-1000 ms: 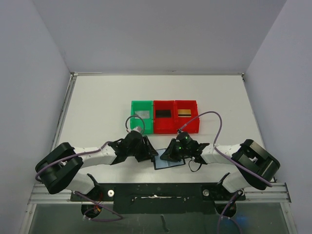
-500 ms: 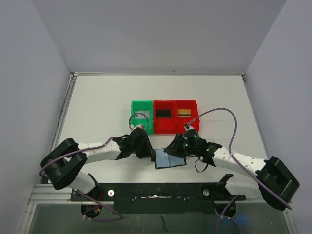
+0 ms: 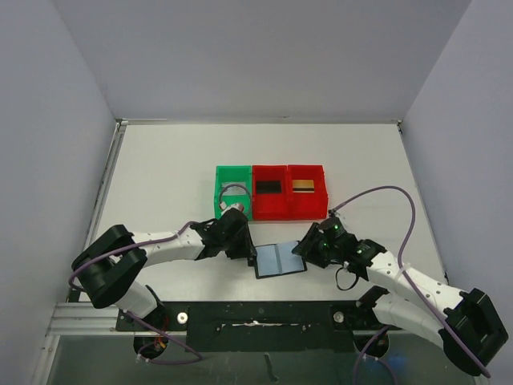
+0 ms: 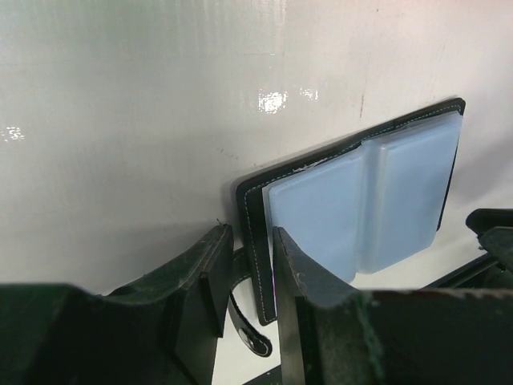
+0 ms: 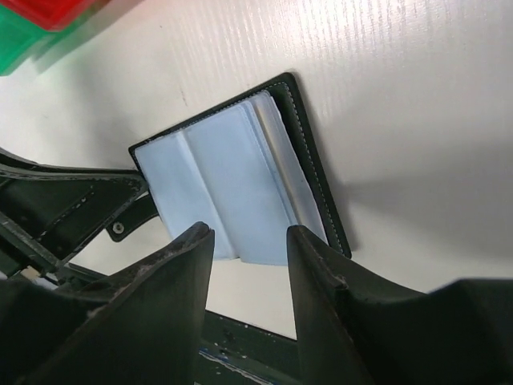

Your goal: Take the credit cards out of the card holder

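The card holder (image 3: 279,260) lies open on the table near the front edge, its bluish-grey pockets (image 5: 216,176) facing up. My left gripper (image 3: 251,255) is shut on its black left edge (image 4: 255,241), with the strap tab and snap (image 4: 255,341) beside the fingers. At the holder's right side my right gripper (image 3: 301,253) stands open, and nothing is between its fingers (image 5: 180,265). The credit cards lie in the bins behind: a pale grey one (image 3: 234,192), a black one (image 3: 269,188) and a gold one (image 3: 303,186).
A green bin (image 3: 220,192) and two red bins (image 3: 269,210) (image 3: 308,210) stand in a row just behind the holder. A purple cable loops over the green bin. The black base rail (image 3: 264,314) runs along the table's near edge.
My right gripper has opened and drawn back to the right, off the holder. My left gripper has closed on the holder's left edge and shifted slightly right.
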Robot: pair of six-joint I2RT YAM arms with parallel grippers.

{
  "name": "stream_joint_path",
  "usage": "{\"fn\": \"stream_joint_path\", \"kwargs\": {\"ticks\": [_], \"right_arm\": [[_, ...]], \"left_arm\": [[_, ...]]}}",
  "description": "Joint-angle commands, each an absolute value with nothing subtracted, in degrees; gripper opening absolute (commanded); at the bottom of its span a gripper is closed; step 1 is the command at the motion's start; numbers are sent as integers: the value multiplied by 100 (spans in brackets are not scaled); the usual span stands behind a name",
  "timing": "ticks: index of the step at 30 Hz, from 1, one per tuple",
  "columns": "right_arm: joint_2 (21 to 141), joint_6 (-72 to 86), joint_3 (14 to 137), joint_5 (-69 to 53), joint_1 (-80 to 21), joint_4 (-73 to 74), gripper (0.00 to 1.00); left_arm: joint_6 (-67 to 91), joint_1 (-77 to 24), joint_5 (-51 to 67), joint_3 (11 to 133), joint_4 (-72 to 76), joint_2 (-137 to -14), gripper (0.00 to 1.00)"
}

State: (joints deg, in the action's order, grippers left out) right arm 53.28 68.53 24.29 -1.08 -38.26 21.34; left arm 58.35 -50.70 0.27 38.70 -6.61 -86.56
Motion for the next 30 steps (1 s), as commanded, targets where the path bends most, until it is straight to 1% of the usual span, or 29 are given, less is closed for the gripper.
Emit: {"fn": "stream_joint_path", "kwargs": {"ticks": [1,5,10,18,23,30], "right_arm": [[5608,6630,2425,-246,-3797,1952,42],[5931,6511,2474,-416,-3796,1628,40],[6126,6457,2564,-460,-3791,1590,39],[6170,6456,2478,-700,-3796,1288,39],[6133,6366,2566,-833,-3801,1142,36],[6107,6356,2545,-1197,-3806,736,36]], "left_arm": [[5653,-5129,-32,4086,-826,-8786,26],[5648,-5134,-20,4106,-833,-8815,26],[5645,-5135,-1,4117,-839,-8820,26],[5651,-5142,22,4114,-820,-8833,26],[5651,-5144,26,4141,-825,-8859,26],[5652,-5148,20,4155,-831,-8855,26]]}}
